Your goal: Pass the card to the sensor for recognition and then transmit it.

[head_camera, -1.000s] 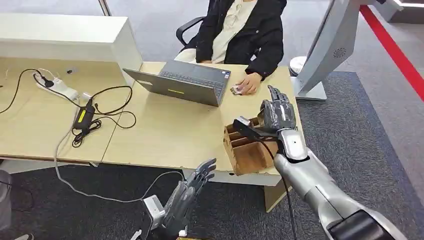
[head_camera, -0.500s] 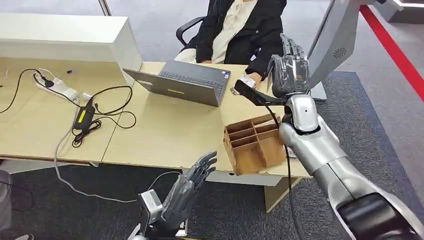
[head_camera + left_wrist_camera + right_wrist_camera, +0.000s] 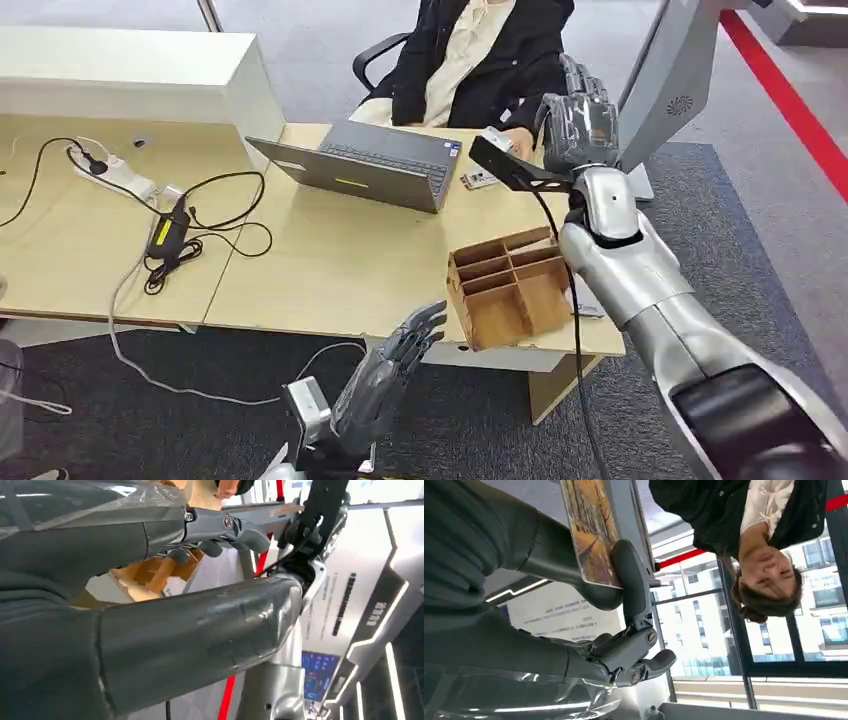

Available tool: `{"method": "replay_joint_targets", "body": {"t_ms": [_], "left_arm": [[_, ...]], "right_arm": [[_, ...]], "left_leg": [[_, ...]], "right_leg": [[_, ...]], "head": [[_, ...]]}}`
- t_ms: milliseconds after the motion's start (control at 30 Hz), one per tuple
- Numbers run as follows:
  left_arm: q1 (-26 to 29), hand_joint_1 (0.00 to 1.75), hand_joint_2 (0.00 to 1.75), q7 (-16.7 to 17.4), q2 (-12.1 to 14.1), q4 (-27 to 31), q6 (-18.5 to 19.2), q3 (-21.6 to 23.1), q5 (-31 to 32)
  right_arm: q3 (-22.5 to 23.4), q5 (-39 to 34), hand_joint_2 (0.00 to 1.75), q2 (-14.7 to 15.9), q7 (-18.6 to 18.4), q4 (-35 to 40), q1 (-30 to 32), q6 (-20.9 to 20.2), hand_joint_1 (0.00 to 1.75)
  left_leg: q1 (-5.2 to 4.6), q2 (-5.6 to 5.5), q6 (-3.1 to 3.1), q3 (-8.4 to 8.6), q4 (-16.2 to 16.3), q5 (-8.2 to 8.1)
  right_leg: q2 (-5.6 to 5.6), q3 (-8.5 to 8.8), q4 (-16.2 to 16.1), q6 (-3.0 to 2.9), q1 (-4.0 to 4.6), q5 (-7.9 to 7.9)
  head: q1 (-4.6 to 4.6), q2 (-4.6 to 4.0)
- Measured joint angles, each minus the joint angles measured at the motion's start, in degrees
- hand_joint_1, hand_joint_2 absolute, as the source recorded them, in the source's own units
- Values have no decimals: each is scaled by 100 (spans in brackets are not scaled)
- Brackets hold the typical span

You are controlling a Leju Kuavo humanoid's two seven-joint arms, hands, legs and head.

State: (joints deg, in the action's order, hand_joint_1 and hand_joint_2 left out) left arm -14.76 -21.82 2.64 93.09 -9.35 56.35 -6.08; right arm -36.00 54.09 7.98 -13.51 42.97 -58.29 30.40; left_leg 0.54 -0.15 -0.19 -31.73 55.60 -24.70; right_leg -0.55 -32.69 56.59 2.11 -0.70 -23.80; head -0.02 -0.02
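My right hand (image 3: 577,122) is raised over the far right of the desk, just in front of the seated person (image 3: 480,60). In the right wrist view a card (image 3: 591,530) with an orange autumn picture is pinched between its thumb and a finger (image 3: 631,587). A small flat item (image 3: 481,180) lies on the desk beside the laptop, below that hand. My left hand (image 3: 388,372) hangs below the desk's front edge with fingers apart and nothing in it; its fingers (image 3: 220,527) are also empty in the left wrist view.
A wooden divided box (image 3: 510,287) stands at the desk's front right corner. An open laptop (image 3: 365,165) faces the person. A power strip (image 3: 115,172), an adapter and looped cables lie on the left. A grey kiosk stand (image 3: 655,90) rises on the right.
My right arm has lifted from above the wooden box up and away toward the person. The person's hand has drawn back from the small flat item. My left hand barely moved.
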Motion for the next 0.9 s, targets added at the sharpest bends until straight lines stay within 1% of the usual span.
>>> {"method": "replay_joint_targets", "body": {"t_ms": [133, 267, 400, 600, 900], "left_arm": [[-68, 0, 0, -63, -59, -85, 157, 24, -17], [-117, 0, 0, -120, -125, -195, 256, 50, -74], [-120, 0, 0, -137, -221, -293, 277, 94, -103], [-144, 0, 0, -218, -319, -415, 369, 142, -177], [-221, 0, 0, -247, -433, -608, 459, 188, -273]], "right_arm": [[0, -188, 175, -72, 13, -392, -215, -11, 175], [0, -229, 175, -127, -120, -789, -431, -162, 175], [-4, -205, 175, -159, -229, -1044, -554, -278, 175], [-35, -205, 175, -192, -313, -1311, -660, -326, 175], [-57, -319, 175, -205, -317, -1547, -680, -332, 175]], "left_leg": [[0, 0, 0, 0, 0, 0], [0, 0, 0, 0, 0, 0], [-1, 0, 0, 0, 1, 0], [0, 0, 0, 1, 1, 0], [0, 0, 0, 0, 1, 0]], "right_leg": [[-1, 0, 0, 0, 0, 0], [-1, 0, 0, 0, -1, 0], [0, 0, -1, 0, -1, 0], [0, -1, 0, 0, 0, 0], [0, -1, 0, 0, 0, 0]], "head": [[2, 0], [4, 0], [2, 0], [2, 0], [0, 0]]}}
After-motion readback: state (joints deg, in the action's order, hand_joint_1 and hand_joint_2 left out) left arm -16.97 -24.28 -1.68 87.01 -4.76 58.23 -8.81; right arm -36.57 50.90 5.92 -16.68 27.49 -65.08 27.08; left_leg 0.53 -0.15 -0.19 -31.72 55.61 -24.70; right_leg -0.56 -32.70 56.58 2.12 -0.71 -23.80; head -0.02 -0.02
